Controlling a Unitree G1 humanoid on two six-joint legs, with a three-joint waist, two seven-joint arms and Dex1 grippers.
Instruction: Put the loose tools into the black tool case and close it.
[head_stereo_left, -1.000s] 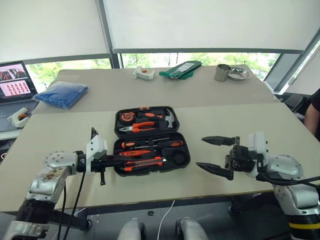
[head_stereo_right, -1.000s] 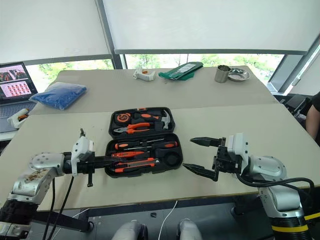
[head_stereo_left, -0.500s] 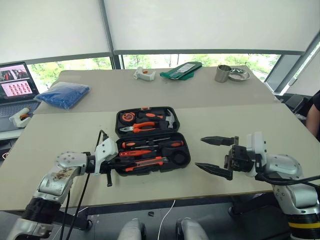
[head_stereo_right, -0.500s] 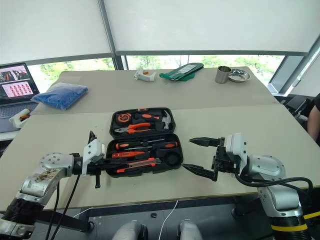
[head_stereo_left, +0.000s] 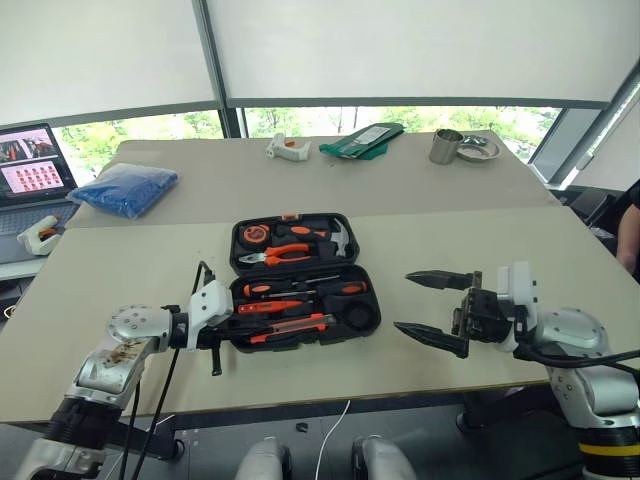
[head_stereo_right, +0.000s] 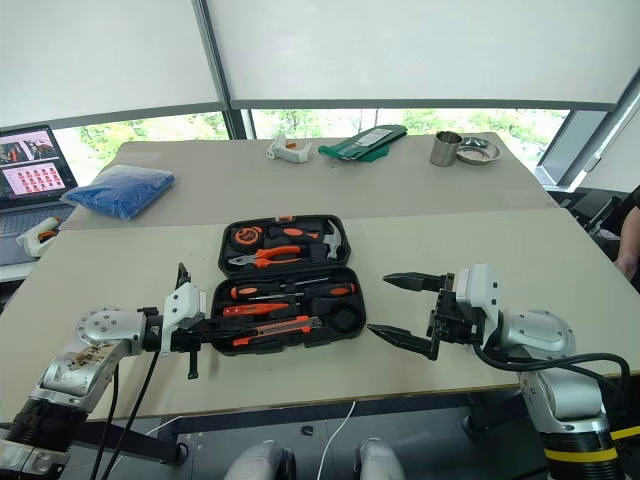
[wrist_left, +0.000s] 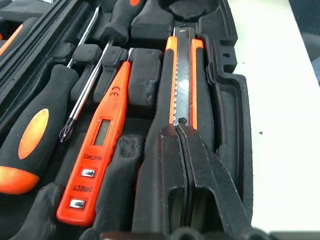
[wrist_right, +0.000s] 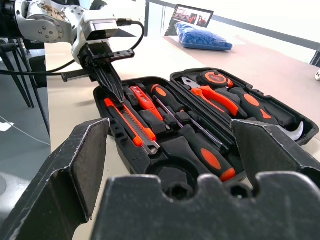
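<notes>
Since 1 second ago the left gripper has drawn in closer to the near-left edge of the black tool case, with the forearm angled more steeply toward it; the right gripper shows no change of place. Left fingers are pressed together with nothing between them, their tips resting at the near end of the utility knife, which lies seated in the front recess of the case. Whether the tips press on the knife or merely touch it cannot be told. Case lies open on the near table, lid flat toward the far side, orange latch at the far rim. Lower tray holds 4 slim tools side by side: the knife nearest the front edge, then the tester pen, the long-shaft screwdriver, and the short black-handled screwdriver. Lid half holds the pliers, a hammer and a tape measure. Right gripper hovers above the table just to the right of the case, pointing toward it, fingers spread wide and empty. Far table carries a blue cloth bundle, a green pouch and a metal cup; a laptop sits at far left.
</notes>
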